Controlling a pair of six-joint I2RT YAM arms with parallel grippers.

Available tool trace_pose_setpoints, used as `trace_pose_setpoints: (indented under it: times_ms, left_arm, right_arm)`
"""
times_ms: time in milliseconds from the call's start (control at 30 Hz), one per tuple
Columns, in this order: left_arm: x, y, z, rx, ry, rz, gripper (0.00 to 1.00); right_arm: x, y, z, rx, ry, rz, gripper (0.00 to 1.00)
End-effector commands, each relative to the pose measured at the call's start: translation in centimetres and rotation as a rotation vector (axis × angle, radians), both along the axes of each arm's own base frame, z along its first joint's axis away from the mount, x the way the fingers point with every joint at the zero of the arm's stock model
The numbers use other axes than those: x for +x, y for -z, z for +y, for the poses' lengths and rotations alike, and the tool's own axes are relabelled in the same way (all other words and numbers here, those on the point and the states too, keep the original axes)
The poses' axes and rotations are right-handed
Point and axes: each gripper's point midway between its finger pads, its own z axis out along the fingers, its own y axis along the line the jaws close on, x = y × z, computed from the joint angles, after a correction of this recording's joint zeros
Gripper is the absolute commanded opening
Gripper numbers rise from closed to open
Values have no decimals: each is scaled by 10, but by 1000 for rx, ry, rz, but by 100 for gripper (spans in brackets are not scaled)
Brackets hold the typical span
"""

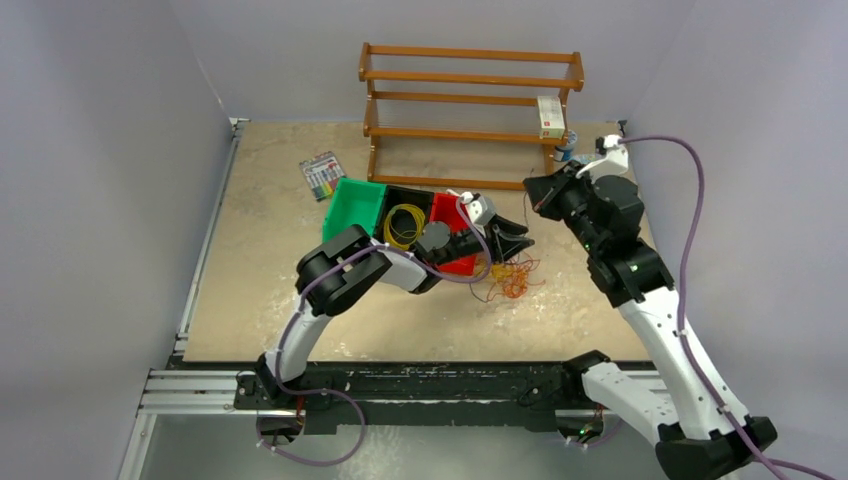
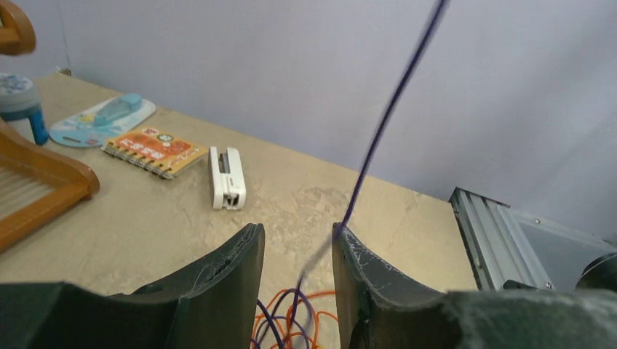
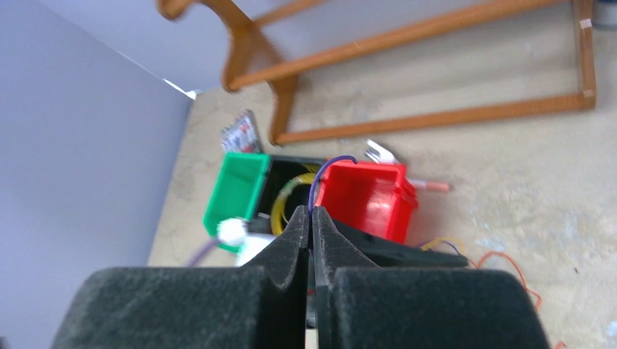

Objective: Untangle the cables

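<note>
The cables (image 1: 510, 280) are a small tangle of orange, yellow and dark purple wire on the table, right of the red bin (image 1: 457, 240). My left gripper (image 1: 518, 244) hovers well above the tangle, open. In the left wrist view the orange and purple loops (image 2: 302, 320) lie below its fingers (image 2: 297, 231). One taut purple strand (image 2: 385, 116) rises past the right fingertip. My right gripper (image 1: 535, 193) is raised behind the tangle, shut (image 3: 311, 212) on that purple strand (image 3: 327, 163). A yellow coil (image 1: 404, 224) lies in the black bin.
A green bin (image 1: 352, 205) and a black bin (image 1: 412, 196) stand beside the red one. A wooden rack (image 1: 470, 110) holding a small box (image 1: 550, 117) stands at the back. A marker pack (image 1: 322, 175), a notebook (image 2: 153, 151) and a white stapler (image 2: 227, 178) lie on the table.
</note>
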Motion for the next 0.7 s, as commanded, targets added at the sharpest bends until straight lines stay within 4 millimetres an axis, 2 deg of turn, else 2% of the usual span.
trace_pose_setpoints:
  times_ms: [0, 200, 367, 667]
  left_arm:
    - [-9, -4, -13, -37, 49, -15, 37]
    - [-10, 18, -18, -8, 62, 17, 35]
    - [-9, 30, -20, 12, 66, 30, 34]
    - [-5, 51, -22, 69, 51, 35, 33]
  right_arm:
    - [-14, -84, 0, 17, -47, -227, 0]
    - [-32, -154, -10, -20, -44, -410, 0]
    - [-46, -204, -18, -19, -27, -556, 0]
    - [-67, -263, -21, -13, -42, -732, 0]
